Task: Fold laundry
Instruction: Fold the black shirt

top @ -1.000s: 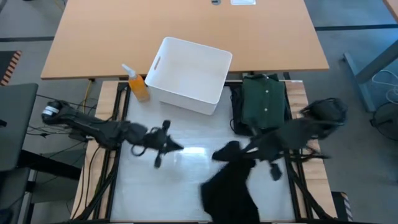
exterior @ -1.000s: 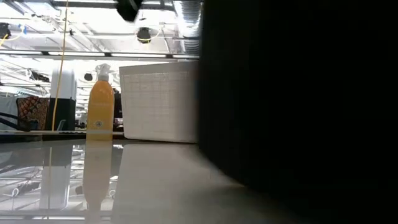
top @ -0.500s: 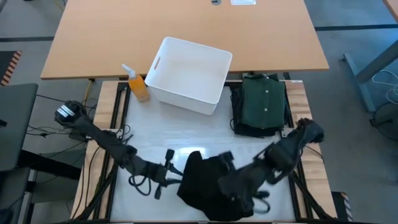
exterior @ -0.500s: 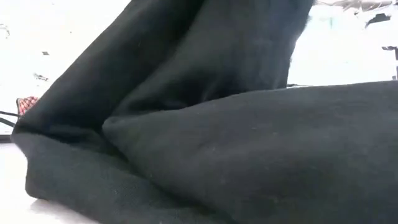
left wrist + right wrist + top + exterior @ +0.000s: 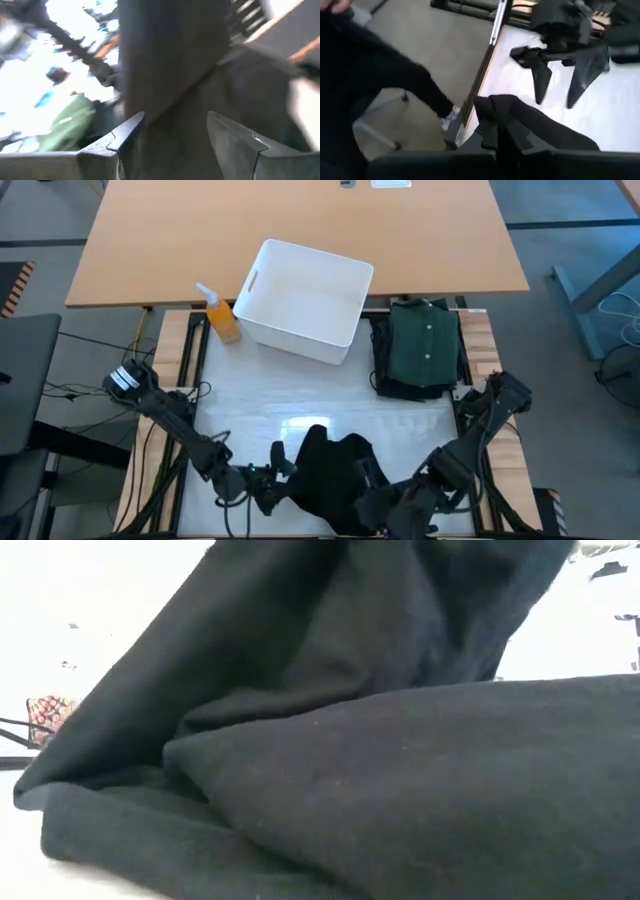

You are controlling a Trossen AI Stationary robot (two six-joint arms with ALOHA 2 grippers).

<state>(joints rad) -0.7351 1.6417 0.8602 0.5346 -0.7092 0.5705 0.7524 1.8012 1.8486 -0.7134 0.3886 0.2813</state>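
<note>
Since a second ago we see both arms swing from mid-tabletop down to the near edge, and the soft black garment (image 5: 335, 480) now lies bunched there instead of hanging off the right arm. Across the pale glossy tabletop (image 5: 300, 395), the white rectangular plastic bin (image 5: 305, 300) stands at the far edge, unmoved. Beside it on the right, the folded dark green buttoned shirt (image 5: 428, 345) rests on other dark clothing. In the low view the black cloth fills nearly everything we see. We find the left pincer (image 5: 272, 485) at the garment's left edge, its fingers (image 5: 127, 135) spread apart with cloth showing between them, still not clamped. At the garment's near right side, the right pincer (image 5: 501, 134) is closed tight, pinching a fold of the black fabric. Left of the bin stands the small orange spray bottle (image 5: 222, 315), well apart from the clothing.
</note>
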